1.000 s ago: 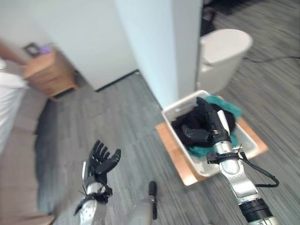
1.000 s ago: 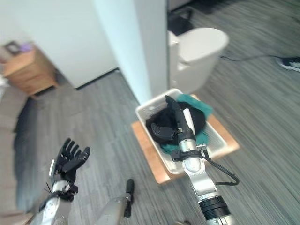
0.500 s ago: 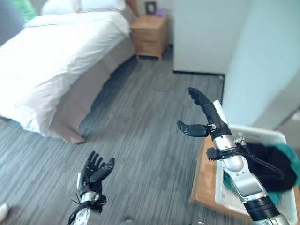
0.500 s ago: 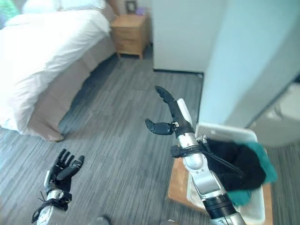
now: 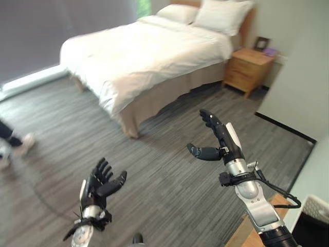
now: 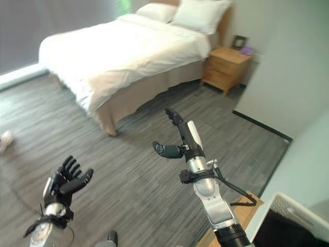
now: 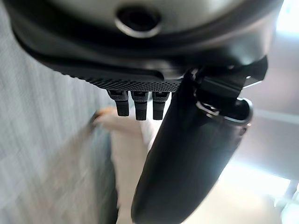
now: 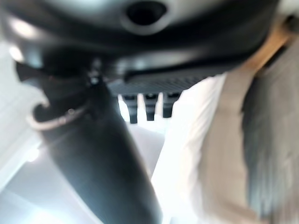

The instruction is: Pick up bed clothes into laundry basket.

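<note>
White bedding covers the bed point(image 5: 149, 51) across the grey plank floor point(image 5: 154, 170), well apart from both hands. Left hand point(image 5: 103, 181) and right hand point(image 5: 220, 139) hover over the floor, fingers spread, holding nothing. Dark clothes point(image 6: 280, 234) lie in the basket point(image 6: 298, 211) at the lower right corner.

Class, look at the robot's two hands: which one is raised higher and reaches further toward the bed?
The right hand: it is held up with fingers extended toward the bed, while the left hand hangs lower and nearer the robot.
</note>
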Controlling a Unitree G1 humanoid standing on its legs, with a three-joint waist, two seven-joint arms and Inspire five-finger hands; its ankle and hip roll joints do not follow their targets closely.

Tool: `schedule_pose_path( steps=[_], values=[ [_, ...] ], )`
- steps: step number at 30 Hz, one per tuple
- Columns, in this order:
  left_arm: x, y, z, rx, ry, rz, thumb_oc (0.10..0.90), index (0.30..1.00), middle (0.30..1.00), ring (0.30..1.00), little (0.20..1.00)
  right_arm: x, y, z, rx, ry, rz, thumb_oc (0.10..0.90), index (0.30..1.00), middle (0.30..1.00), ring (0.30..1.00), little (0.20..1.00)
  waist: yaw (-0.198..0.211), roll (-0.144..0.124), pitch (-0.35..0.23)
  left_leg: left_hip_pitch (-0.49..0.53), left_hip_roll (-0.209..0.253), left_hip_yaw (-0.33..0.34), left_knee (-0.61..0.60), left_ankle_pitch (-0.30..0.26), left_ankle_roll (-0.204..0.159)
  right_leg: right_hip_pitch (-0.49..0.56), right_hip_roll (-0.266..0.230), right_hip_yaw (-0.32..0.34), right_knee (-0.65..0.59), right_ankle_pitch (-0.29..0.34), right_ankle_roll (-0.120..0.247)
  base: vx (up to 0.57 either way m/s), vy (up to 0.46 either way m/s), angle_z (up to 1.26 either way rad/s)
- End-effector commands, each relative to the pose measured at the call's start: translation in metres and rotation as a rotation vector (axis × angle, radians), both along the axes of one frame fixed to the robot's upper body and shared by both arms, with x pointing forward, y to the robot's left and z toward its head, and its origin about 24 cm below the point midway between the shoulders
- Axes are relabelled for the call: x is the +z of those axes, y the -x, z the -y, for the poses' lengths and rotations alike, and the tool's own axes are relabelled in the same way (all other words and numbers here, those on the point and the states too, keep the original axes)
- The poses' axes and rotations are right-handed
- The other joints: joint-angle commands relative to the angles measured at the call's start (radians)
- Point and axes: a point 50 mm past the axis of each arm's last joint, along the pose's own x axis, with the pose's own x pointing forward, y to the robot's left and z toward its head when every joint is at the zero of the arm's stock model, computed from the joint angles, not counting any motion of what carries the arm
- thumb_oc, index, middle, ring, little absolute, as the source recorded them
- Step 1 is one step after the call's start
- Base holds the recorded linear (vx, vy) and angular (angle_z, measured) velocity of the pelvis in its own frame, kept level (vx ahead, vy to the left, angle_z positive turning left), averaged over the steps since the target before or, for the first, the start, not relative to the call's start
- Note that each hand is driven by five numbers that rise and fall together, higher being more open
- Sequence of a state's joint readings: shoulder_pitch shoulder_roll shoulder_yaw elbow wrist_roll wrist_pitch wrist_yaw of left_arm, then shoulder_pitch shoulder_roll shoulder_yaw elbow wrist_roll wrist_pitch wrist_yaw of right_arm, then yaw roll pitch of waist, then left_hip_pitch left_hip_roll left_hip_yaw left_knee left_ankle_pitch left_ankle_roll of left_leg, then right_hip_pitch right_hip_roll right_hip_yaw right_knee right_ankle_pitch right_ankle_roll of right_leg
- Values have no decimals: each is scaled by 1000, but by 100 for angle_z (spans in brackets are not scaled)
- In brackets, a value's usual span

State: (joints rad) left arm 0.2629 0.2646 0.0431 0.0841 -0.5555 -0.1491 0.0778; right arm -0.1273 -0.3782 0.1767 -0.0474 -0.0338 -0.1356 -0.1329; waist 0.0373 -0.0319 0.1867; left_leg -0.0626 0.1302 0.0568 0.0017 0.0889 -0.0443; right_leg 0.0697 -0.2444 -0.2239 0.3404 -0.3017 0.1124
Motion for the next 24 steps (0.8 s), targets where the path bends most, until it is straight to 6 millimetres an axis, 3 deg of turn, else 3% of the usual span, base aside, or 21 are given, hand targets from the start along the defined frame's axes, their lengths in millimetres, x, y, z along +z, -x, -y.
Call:
schedule_pose_path(
  steps=[1,5,7,10,14,16,18,21,23,24],
  values=[
    [52,-12,-7,-36,-123,255,800,900,900,900,900,73,-11,-15,66,-61,347,800,900,900,900,900,-18,-15,35,143,-106,-78,-15,-128,1,-154,78,88,-180,278,16,52,112,116],
    [56,-17,-3,-62,-113,280,800,900,900,900,900,79,-13,-17,68,-67,374,800,900,900,900,900,-32,-21,43,139,-157,-179,-26,-124,19,-175,152,187,-211,294,-1,42,35,128],
    [55,-18,-2,-69,-117,276,800,900,900,900,900,81,-14,-20,78,-77,382,800,900,900,900,900,-27,-26,33,132,-183,-206,-24,-130,30,-139,145,199,-259,305,-14,82,-19,105],
    [52,-12,-10,-33,-117,260,800,900,900,900,900,82,-18,-28,114,-82,374,800,900,900,900,900,-13,-15,6,131,-183,-202,-9,-135,31,-114,129,187,-290,327,-16,134,-50,70],
    [54,-5,-22,10,-122,266,800,900,900,900,900,83,-17,-36,161,-106,372,800,900,900,900,900,13,-5,-7,109,-194,-208,103,-194,14,-69,125,172,-362,333,-20,124,-68,-9],
    [57,-3,-28,24,-131,278,800,900,900,900,900,81,-17,-37,172,-101,363,800,900,900,900,900,27,2,-3,83,-193,-196,199,-236,-17,-22,132,150,-409,312,-30,67,-57,9],
    [67,-9,-37,60,-161,315,800,900,900,900,900,78,-19,-32,155,-122,342,800,900,900,900,900,51,4,39,-50,-190,-174,405,-160,-78,16,115,114,-423,305,-44,-103,-40,21],
    [76,-21,-37,116,-229,325,800,900,900,900,900,64,-16,-27,151,-212,258,800,900,900,900,900,53,-16,37,-82,-154,-48,355,-190,-45,25,106,83,-428,290,-31,23,-22,51],
    [74,-16,-51,166,-296,285,800,900,900,900,900,55,-14,-6,79,-195,224,800,900,900,900,900,53,-7,10,-7,-135,-15,196,-191,0,26,111,39,-424,291,-17,86,54,64],
    [70,-13,-54,180,-291,260,800,900,900,900,900,51,-10,1,53,-190,204,800,900,900,900,900,55,-8,5,1,-144,-24,185,-184,6,28,104,22,-414,299,-16,91,60,79]
  ],
)
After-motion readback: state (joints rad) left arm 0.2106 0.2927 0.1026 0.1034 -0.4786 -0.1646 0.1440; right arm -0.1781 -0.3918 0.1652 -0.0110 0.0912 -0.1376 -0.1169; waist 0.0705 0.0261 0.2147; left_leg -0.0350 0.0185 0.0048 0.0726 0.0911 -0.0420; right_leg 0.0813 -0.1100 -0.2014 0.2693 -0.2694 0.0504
